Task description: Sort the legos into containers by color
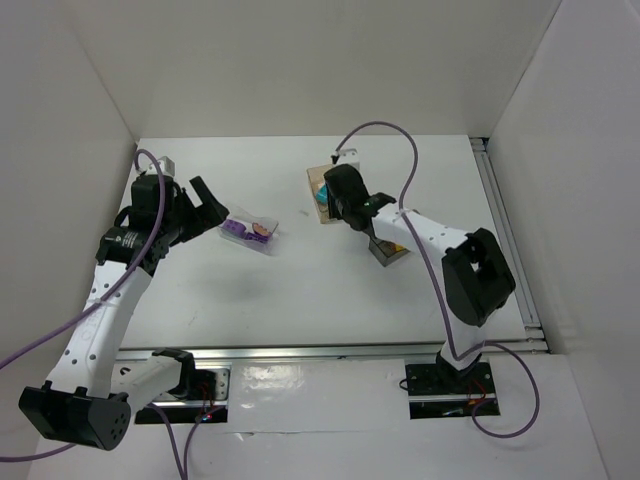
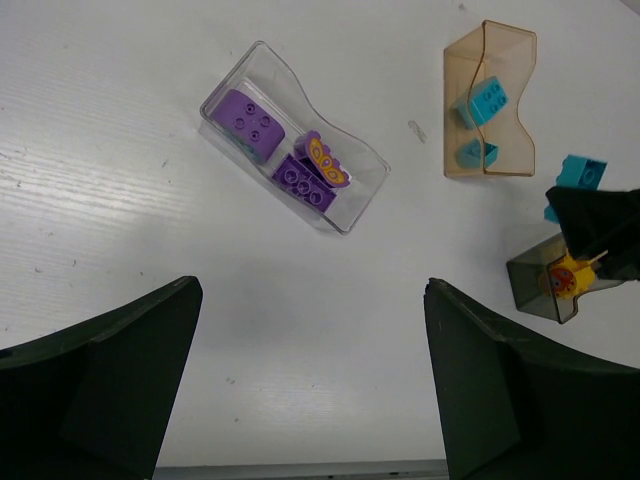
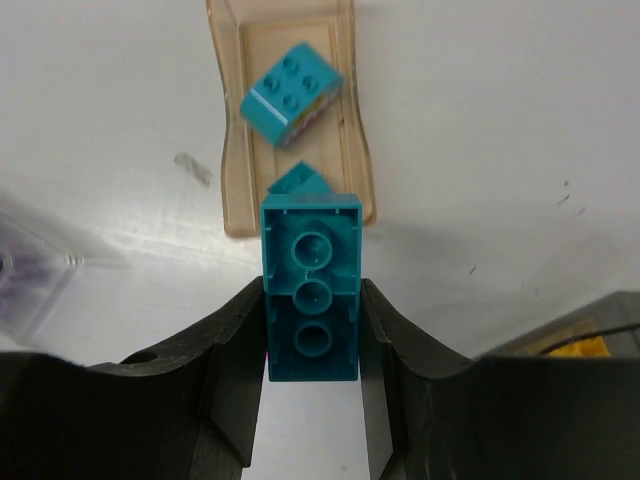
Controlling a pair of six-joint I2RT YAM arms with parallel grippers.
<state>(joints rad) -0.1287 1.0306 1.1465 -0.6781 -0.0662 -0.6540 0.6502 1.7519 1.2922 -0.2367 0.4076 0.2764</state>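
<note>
My right gripper (image 3: 312, 330) is shut on a teal brick (image 3: 311, 290), hollow underside up, held above the near end of the peach-orange bin (image 3: 355, 120). That bin holds a teal brick (image 3: 293, 92) and a smaller teal piece (image 3: 297, 180). In the top view the right gripper (image 1: 345, 200) hovers over this bin (image 1: 320, 190). My left gripper (image 2: 310, 385) is open and empty above bare table, near the clear bin (image 2: 365, 160) with purple bricks (image 2: 248, 122) and an orange-marked purple piece (image 2: 325, 160). The dark grey bin (image 2: 545, 285) holds an orange-yellow piece (image 2: 562, 280).
The clear bin (image 1: 252, 233) lies left of centre and the grey bin (image 1: 390, 250) sits under the right forearm. White walls enclose the table on three sides. A metal rail (image 1: 300, 352) runs along the near edge.
</note>
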